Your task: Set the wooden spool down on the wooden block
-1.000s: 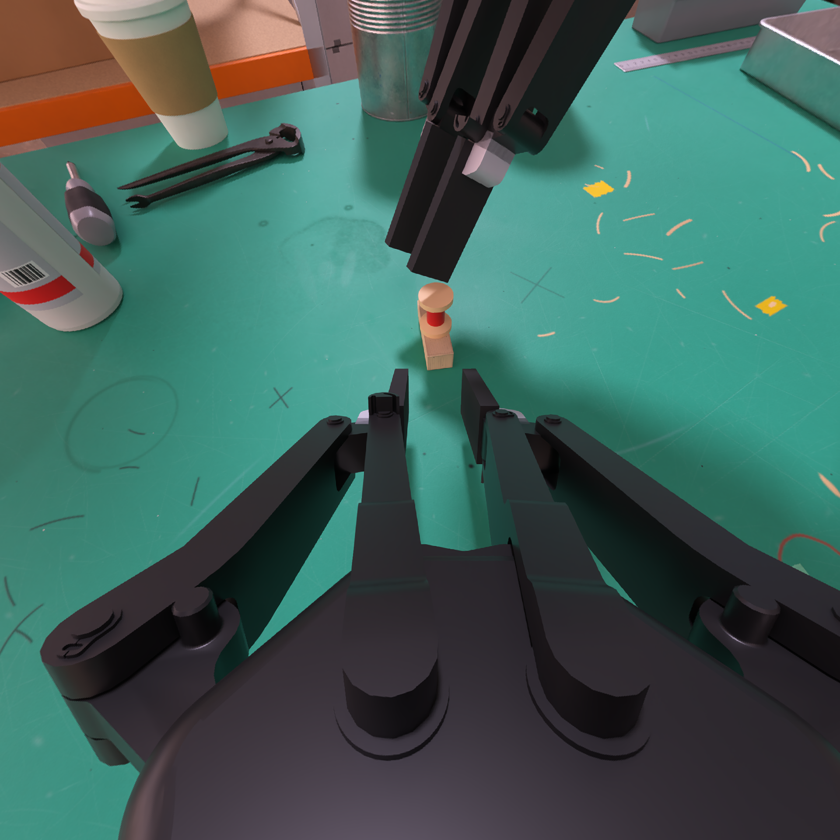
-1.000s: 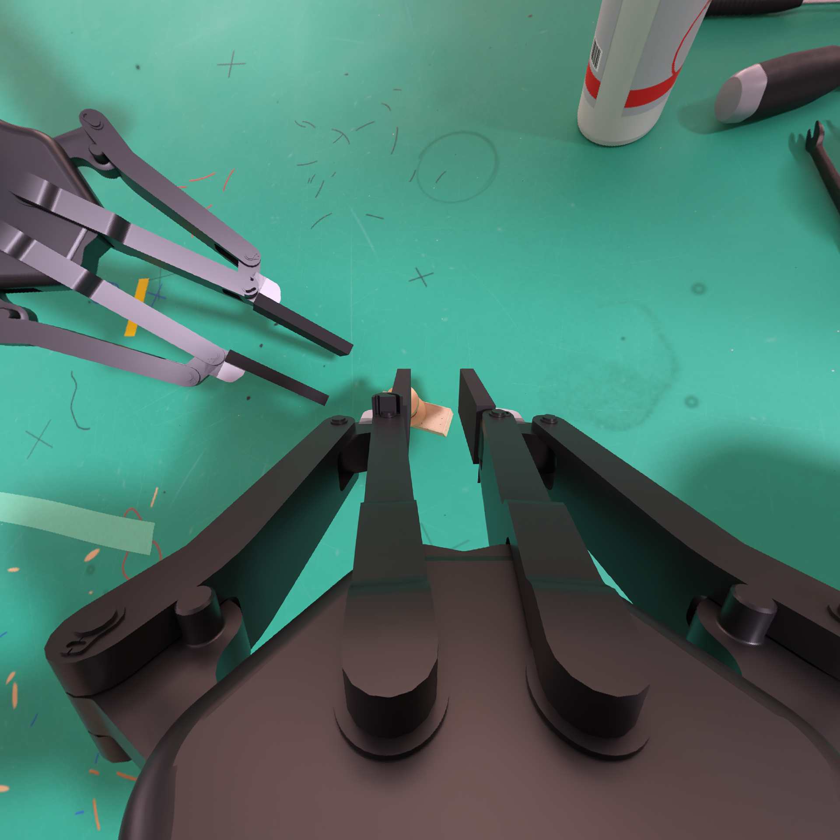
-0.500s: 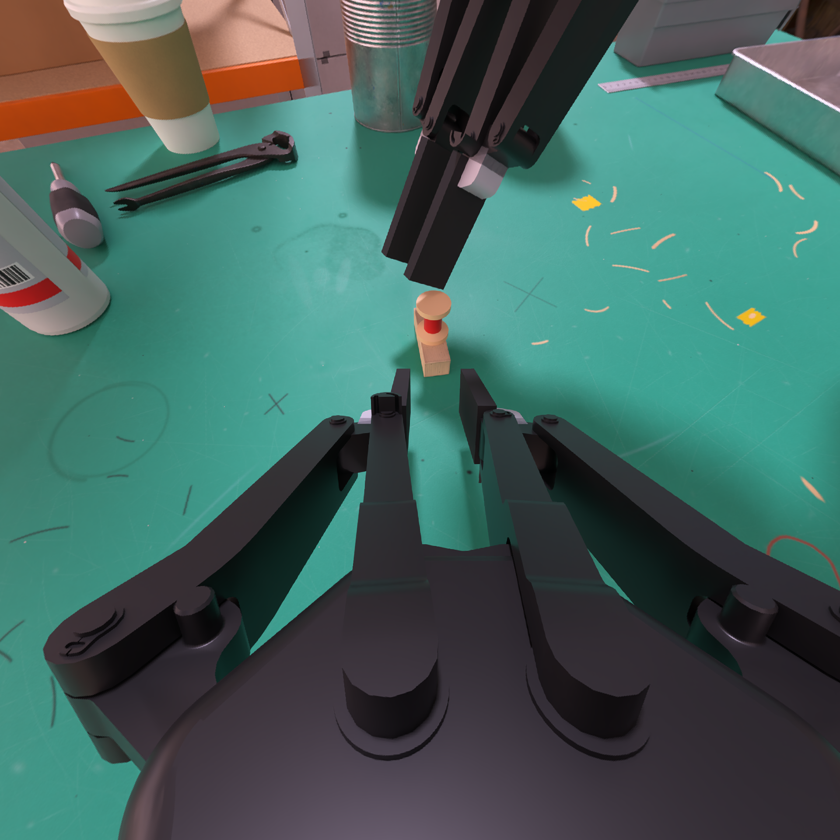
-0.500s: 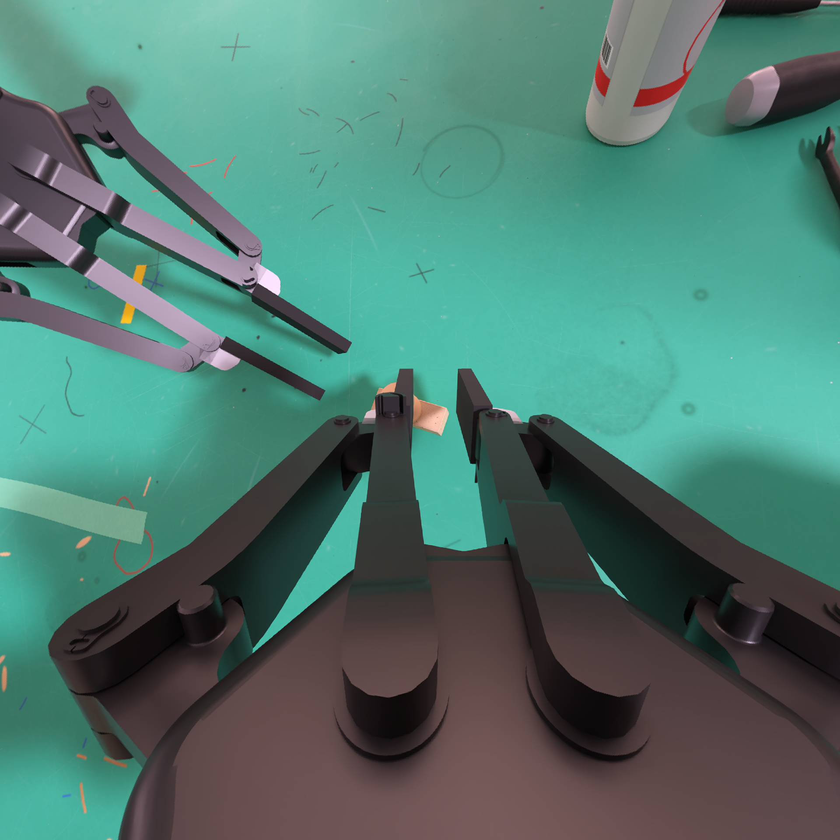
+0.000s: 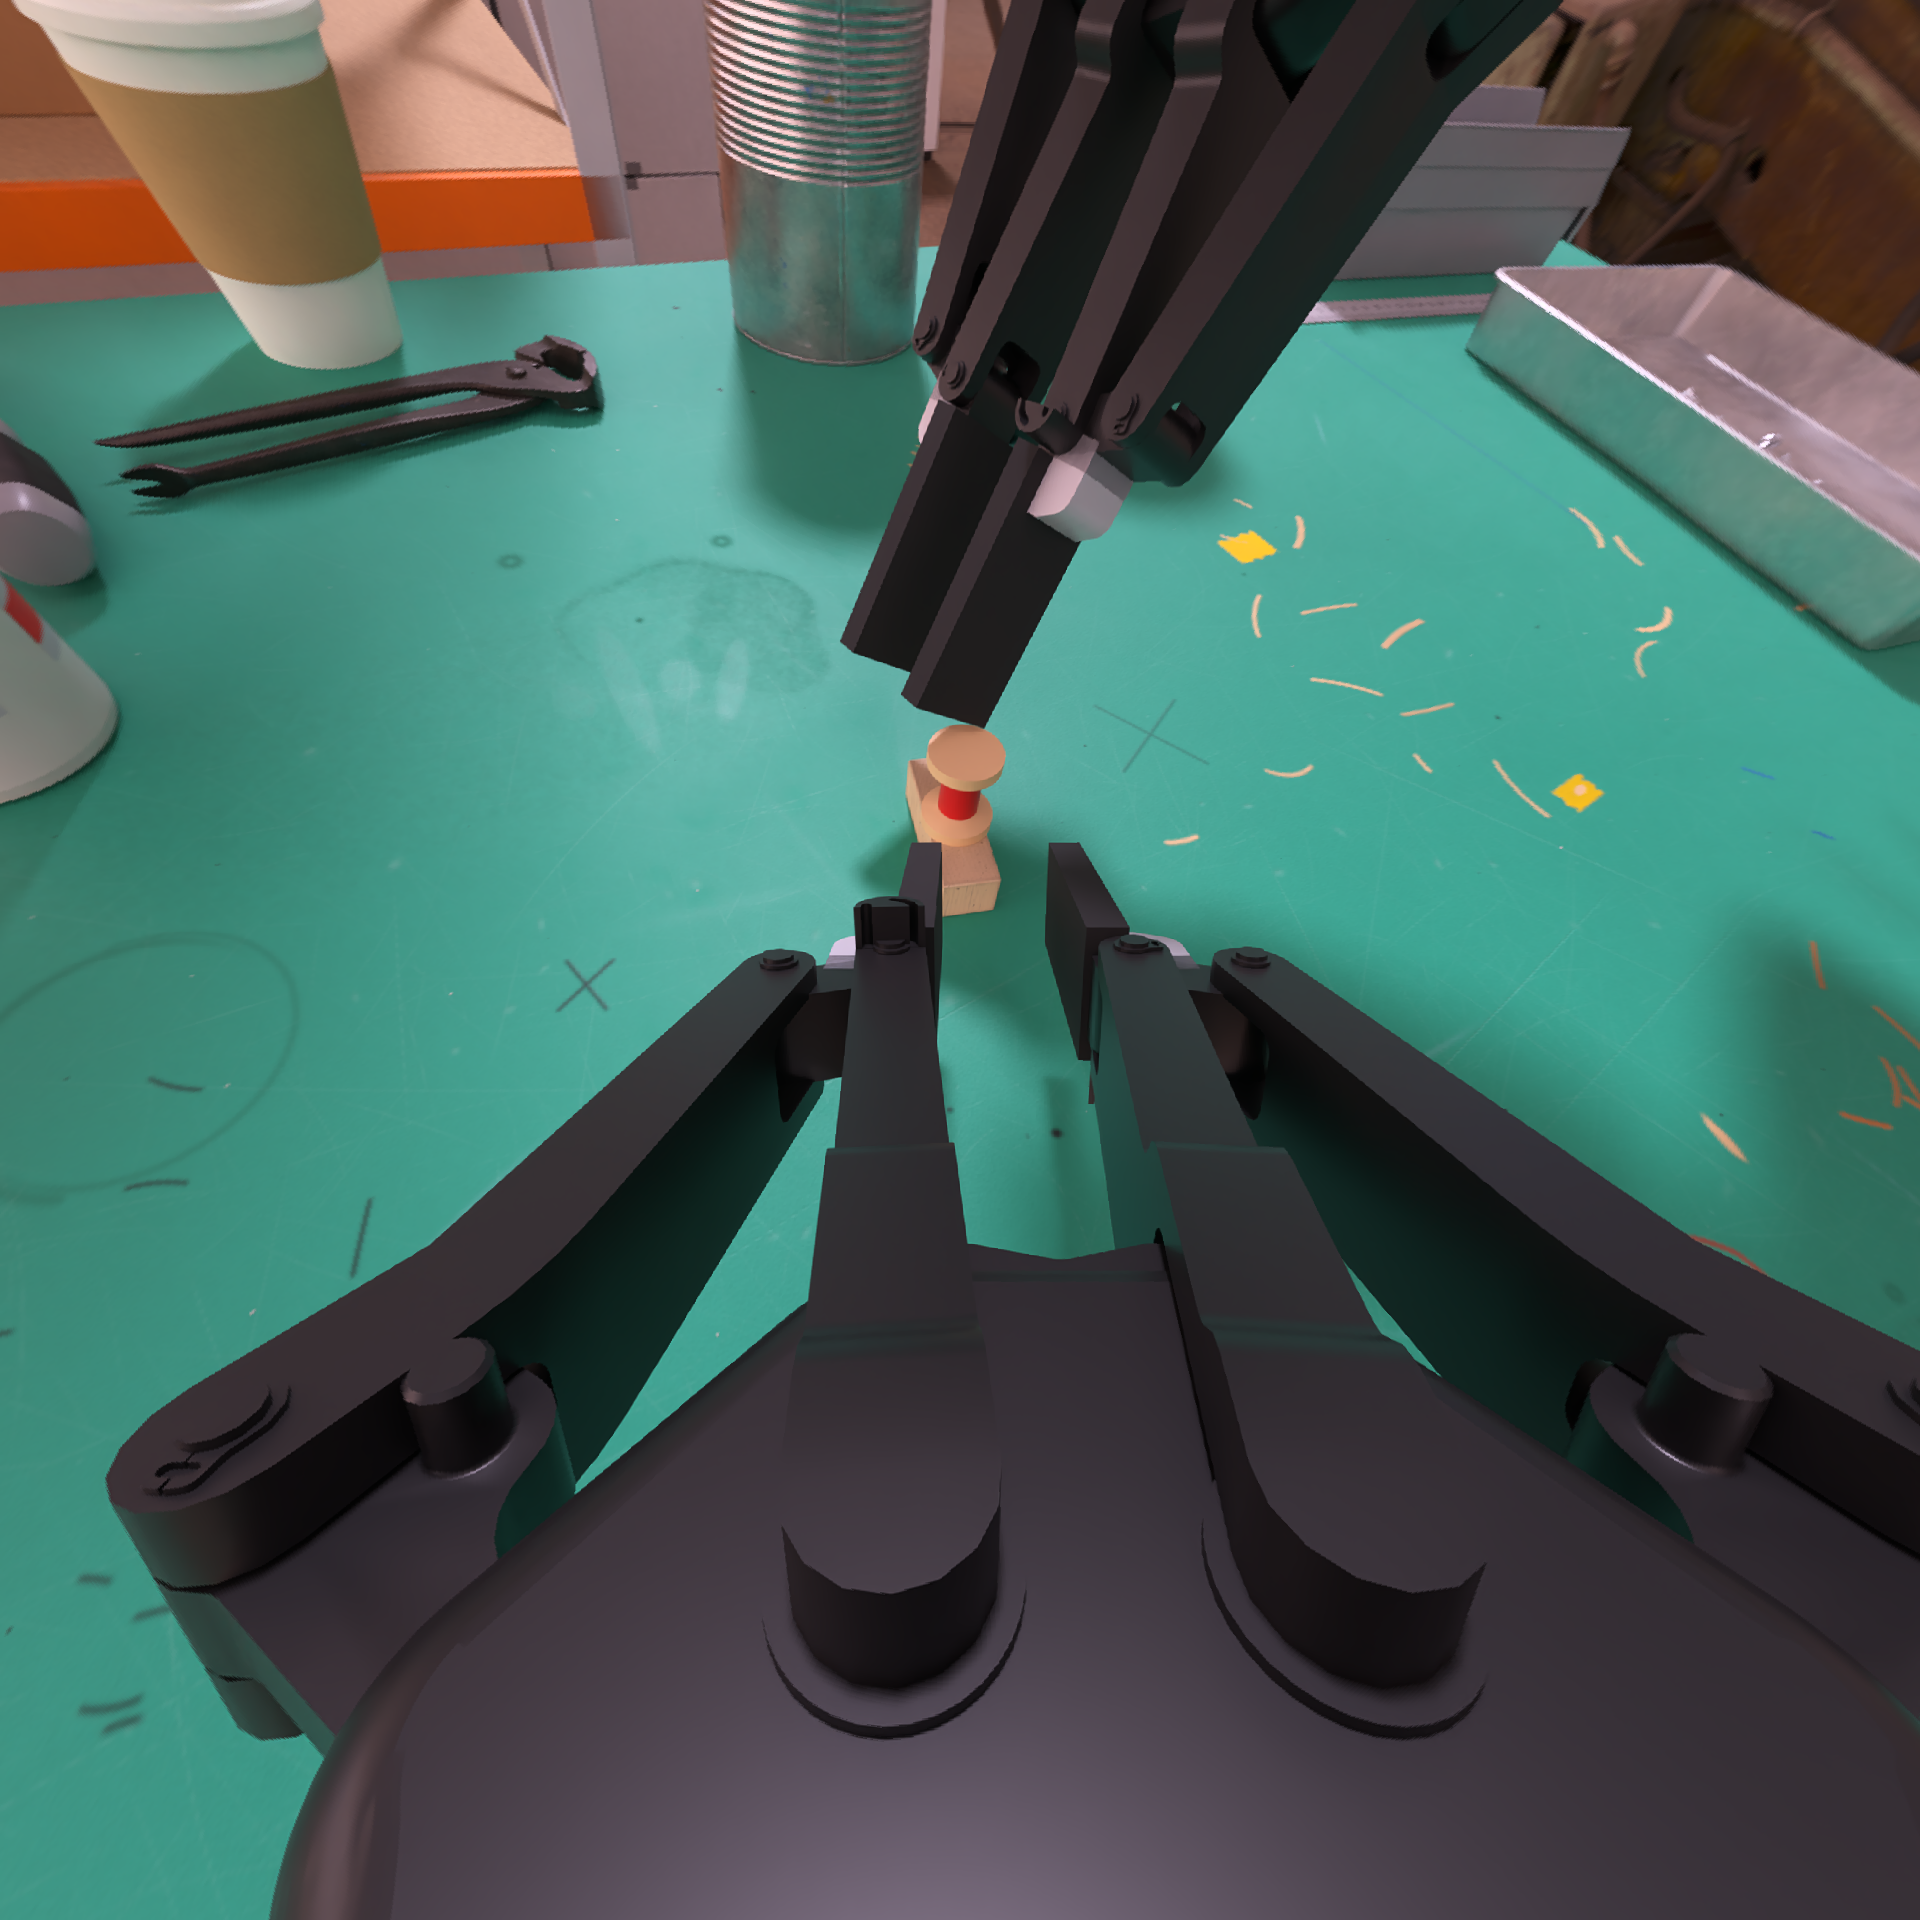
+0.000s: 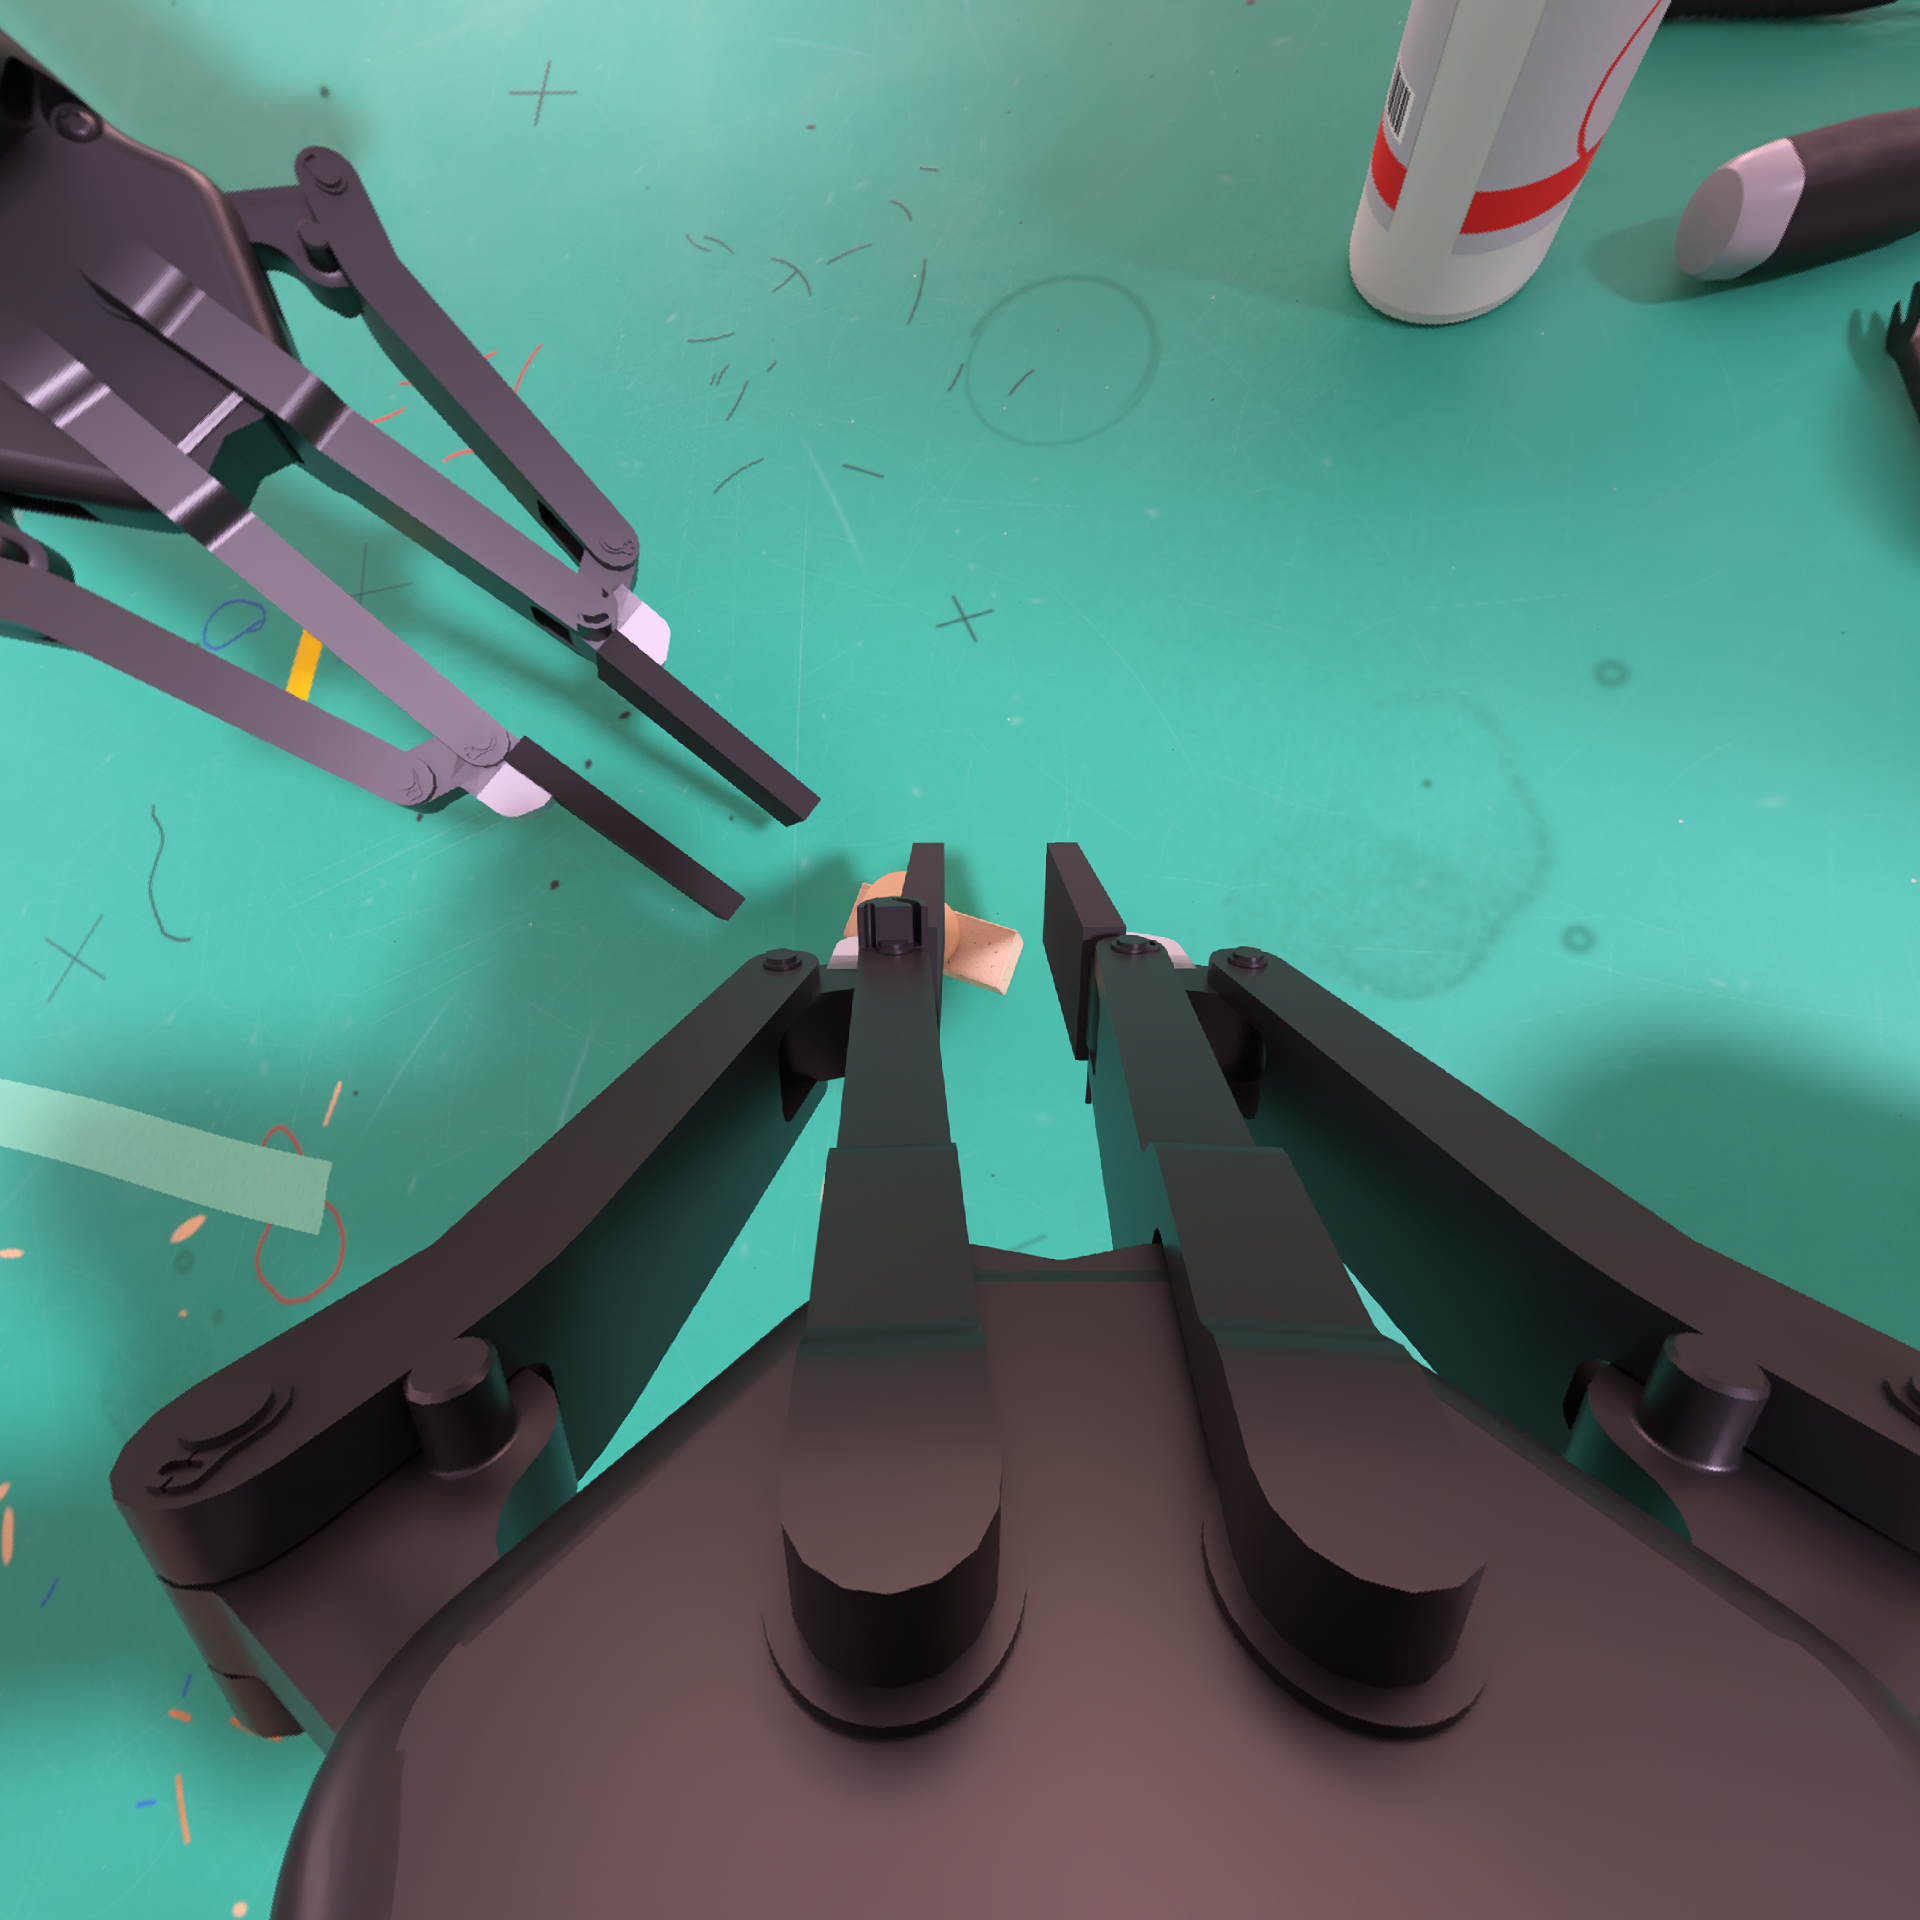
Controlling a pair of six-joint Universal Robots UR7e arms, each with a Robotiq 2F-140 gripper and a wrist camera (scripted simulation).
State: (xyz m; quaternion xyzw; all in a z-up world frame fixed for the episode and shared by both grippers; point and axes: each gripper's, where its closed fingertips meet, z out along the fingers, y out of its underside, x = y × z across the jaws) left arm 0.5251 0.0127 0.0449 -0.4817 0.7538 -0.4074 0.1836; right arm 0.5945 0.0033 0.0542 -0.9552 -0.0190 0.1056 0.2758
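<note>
A wooden spool (image 5: 964, 784) with a red core stands upright on a small wooden block (image 5: 974, 885) on the green mat. My right gripper (image 5: 914, 675) hangs just above the spool's top disc, jaws slightly apart and empty. In the right wrist view, the spool (image 6: 878, 894) and block (image 6: 987, 951) lie below my right gripper (image 6: 995, 883), partly hidden by its left finger. My left gripper (image 5: 995, 883) is open and empty, low over the mat, its tips just in front of the block. It also shows in the right wrist view (image 6: 771, 854).
A paper cup (image 5: 229, 187), black pincers (image 5: 364, 405) and a ribbed metal can (image 5: 821, 177) stand at the back. A metal tray (image 5: 1704, 436) lies at the right. A white bottle (image 6: 1486, 156) and a screwdriver handle (image 6: 1797, 197) lie beyond the spool.
My left gripper has come closer to the block, whose corner its left finger now hides. The right gripper stays just above the spool. The spool has stayed on the block.
</note>
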